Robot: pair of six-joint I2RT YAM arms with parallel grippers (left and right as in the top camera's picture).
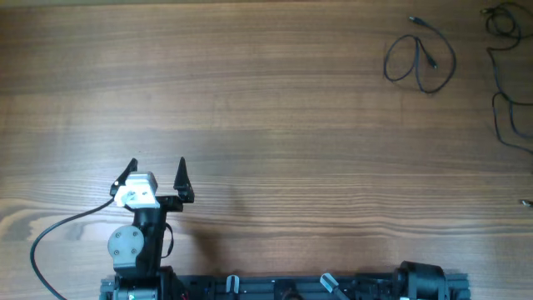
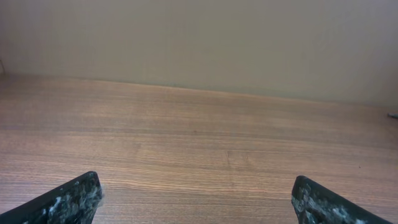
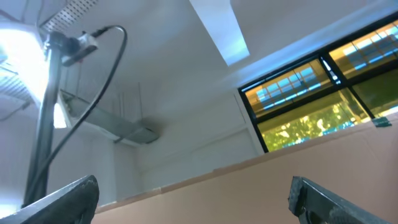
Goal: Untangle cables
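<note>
One thin black cable (image 1: 419, 60) lies as a loose loop with small plug ends at the far right of the wooden table. A second black cable (image 1: 502, 79) winds along the right edge, partly cut off by the frame. My left gripper (image 1: 158, 172) is open and empty above bare wood at the near left, far from both cables. In the left wrist view its fingers (image 2: 196, 190) are spread wide over the table. My right gripper (image 3: 193, 186) is open and empty, pointing up at the ceiling. The right arm (image 1: 420, 279) is raised high above the table.
A small plug end (image 1: 526, 202) shows at the right edge. The arm mounting rail (image 1: 283, 287) runs along the near edge. A thick black arm cable (image 1: 58, 233) curves at the near left. The wooden table (image 1: 266, 125) spans the view.
</note>
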